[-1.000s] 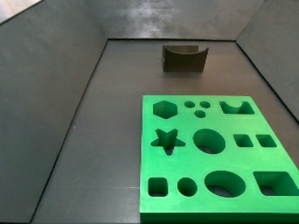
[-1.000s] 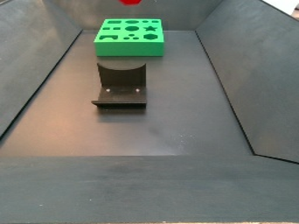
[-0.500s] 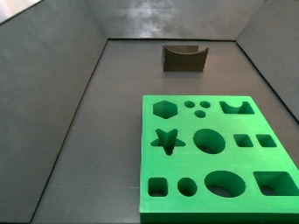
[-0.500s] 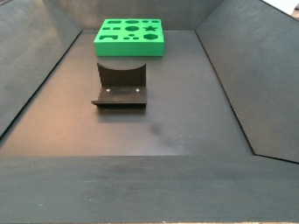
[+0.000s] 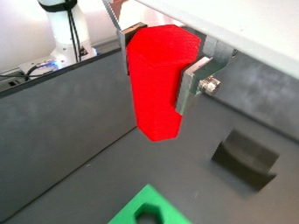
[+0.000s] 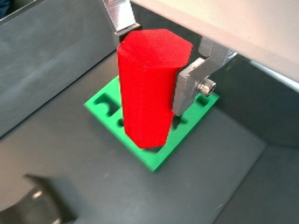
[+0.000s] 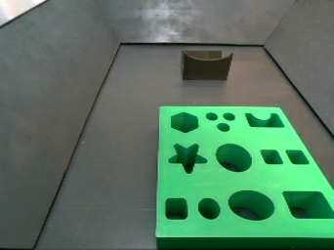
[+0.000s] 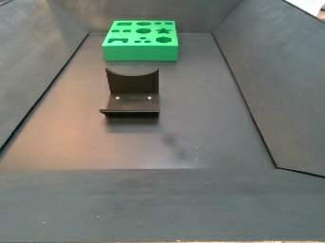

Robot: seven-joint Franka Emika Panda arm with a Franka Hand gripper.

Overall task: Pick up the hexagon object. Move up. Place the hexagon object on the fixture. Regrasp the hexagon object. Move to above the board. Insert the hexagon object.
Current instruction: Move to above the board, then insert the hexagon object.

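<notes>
Side views: high, opposite ends, sharing board (image 7: pixel 235 171) and fixture (image 8: pixel 131 91) | Wrist views: close, looking down past gripper (image 5: pixel 158 66) holding hexagon object (image 6: pixel 152 87)

A dark grey floor (image 8: pixel 191 142) lies between sloped dark walls (image 7: pixel 59 107).

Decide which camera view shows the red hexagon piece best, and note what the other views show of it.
Both wrist views show the red hexagon piece well, held in the gripper above the green board; one shows its hexagonal end clearly. Neither side view shows it, only the board and the fixture.
</notes>
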